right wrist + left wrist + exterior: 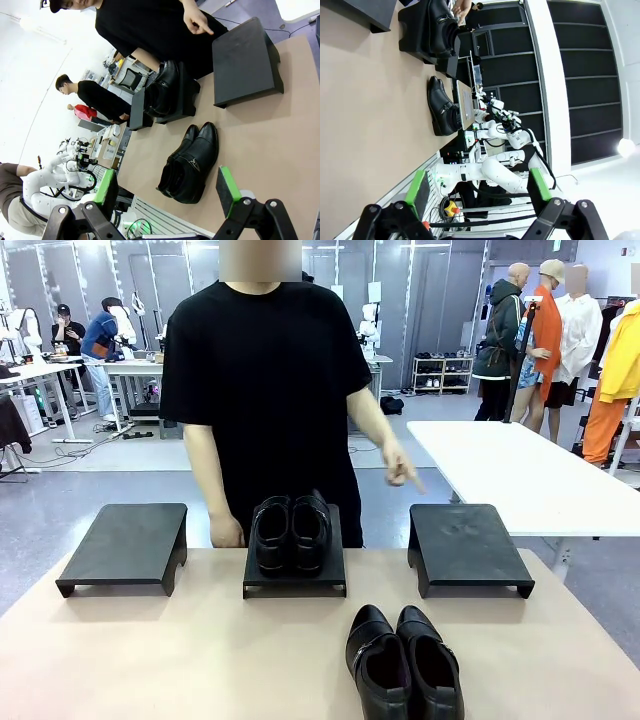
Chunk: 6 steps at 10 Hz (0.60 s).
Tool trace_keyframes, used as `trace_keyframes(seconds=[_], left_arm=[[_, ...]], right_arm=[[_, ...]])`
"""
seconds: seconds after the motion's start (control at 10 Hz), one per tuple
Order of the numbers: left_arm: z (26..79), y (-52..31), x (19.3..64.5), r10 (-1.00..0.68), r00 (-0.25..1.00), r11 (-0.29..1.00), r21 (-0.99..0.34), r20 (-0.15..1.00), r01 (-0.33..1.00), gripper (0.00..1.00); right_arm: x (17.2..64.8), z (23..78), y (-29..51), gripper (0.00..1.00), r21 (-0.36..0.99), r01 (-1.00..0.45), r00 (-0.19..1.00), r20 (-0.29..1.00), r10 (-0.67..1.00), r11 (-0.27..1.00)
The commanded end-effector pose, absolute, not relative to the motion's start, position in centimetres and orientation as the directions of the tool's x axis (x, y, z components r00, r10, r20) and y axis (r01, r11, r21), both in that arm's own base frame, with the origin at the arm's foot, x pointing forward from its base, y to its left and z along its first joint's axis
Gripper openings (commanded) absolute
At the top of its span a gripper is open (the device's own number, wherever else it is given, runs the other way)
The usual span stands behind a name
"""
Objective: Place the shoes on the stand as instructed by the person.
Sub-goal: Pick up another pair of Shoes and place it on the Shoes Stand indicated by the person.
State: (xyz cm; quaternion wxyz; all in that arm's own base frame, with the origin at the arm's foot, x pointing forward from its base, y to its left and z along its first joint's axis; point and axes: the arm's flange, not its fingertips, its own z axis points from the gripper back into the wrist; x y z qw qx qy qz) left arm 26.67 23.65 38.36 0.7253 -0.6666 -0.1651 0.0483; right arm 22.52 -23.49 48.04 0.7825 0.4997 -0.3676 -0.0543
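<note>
The left gripper (479, 192) and the right gripper (167, 194) hang wide open, holding nothing. One pair of shoes (404, 665) lies on the table (150, 660) nearby; the second pair (290, 532) sits on the middle stand (295, 582). Beyond, the person's hand (400, 468) points down toward the right stand (468, 545).

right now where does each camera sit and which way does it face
front: fixed on the robot's side, facing the person across the table, hand pointing at the right stand
left wrist: on that wrist, rolled sideways, looking along the table past its open left claw
right wrist: on that wrist, looking past its open right claw toward the person
shared: all see the loose shoes
</note>
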Motion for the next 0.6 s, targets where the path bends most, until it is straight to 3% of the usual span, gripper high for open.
trace_keyframes(seconds=[0.0,0.3,0.5], left_arm=[[38.5,23.3,26.5,0.299,0.935,0.117,-0.98,0.191,0.163,1.0],[38.5,23.3,26.5,0.299,0.935,0.117,-0.98,0.191,0.163,1.0],[38.5,23.3,26.5,0.299,0.935,0.117,-0.98,0.191,0.163,1.0]], right_arm=[[22.5,48.1,-23.6,1.0,0.812,-0.305,0.711,0.542,-0.448,0.498],[22.5,48.0,-23.5,1.0,0.822,-0.282,0.724,0.521,-0.452,0.495],[23.5,52.3,-20.8,1.0,0.758,-0.293,0.752,0.559,-0.35,0.583]])
